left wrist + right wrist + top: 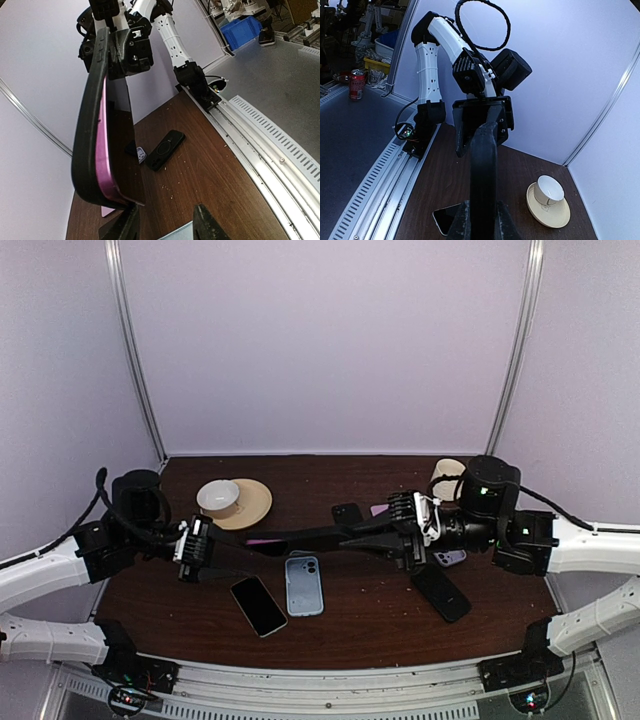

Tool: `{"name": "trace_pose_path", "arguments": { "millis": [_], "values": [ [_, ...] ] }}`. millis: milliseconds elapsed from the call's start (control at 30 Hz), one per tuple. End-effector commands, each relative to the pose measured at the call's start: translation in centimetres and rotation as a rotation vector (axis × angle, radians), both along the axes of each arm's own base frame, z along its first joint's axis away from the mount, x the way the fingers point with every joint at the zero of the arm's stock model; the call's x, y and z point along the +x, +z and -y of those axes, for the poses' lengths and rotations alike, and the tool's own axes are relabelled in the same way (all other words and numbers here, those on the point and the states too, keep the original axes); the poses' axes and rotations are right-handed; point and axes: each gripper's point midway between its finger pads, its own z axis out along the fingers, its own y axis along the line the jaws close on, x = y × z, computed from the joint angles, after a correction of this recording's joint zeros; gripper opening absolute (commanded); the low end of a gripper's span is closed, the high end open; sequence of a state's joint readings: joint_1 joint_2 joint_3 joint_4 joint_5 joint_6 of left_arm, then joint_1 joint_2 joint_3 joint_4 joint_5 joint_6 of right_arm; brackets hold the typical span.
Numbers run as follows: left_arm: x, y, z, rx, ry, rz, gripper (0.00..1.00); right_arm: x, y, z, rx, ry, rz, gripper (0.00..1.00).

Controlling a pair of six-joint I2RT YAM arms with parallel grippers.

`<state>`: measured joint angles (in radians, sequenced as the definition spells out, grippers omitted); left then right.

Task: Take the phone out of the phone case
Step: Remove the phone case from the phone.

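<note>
the phone case point(85, 130) hangs edge-on in the air above the table point(210, 165), between your two arms, with the pink-sided phone point(103, 170) seated in it and only a sliver of its edge showing past the lip. your right gripper point(481, 224) is pinched tight on the far end of the case. your left gripper point(165, 227) is part open with nothing between the fingers; one finger point(131, 222) sits against the near end. i'd judge the peel is barely begun. work that left finger onto the case lip alone, not the phone, and roll the corner back gently; a hard shove could twist the whole thing out of the right pinch. free one corner first, then run along the long edge
</note>
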<state>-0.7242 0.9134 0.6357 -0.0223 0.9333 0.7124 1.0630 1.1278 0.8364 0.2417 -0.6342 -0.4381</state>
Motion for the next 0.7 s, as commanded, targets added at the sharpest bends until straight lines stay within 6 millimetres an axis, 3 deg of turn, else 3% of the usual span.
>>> {"name": "trace_pose_path", "arguments": {
  "millis": [0,667],
  "values": [
    [0.7,3.1,0.6,-0.098,0.021,0.11,0.4,-3.1,0.8,-1.1,0.013,0.158,-0.027,0.0],
    [2.9,3.2,0.6,-0.1,0.149,0.134,0.45,-4.5,-0.5,-2.1,-0.035,0.256,-0.098,0.0]
  ]
}}
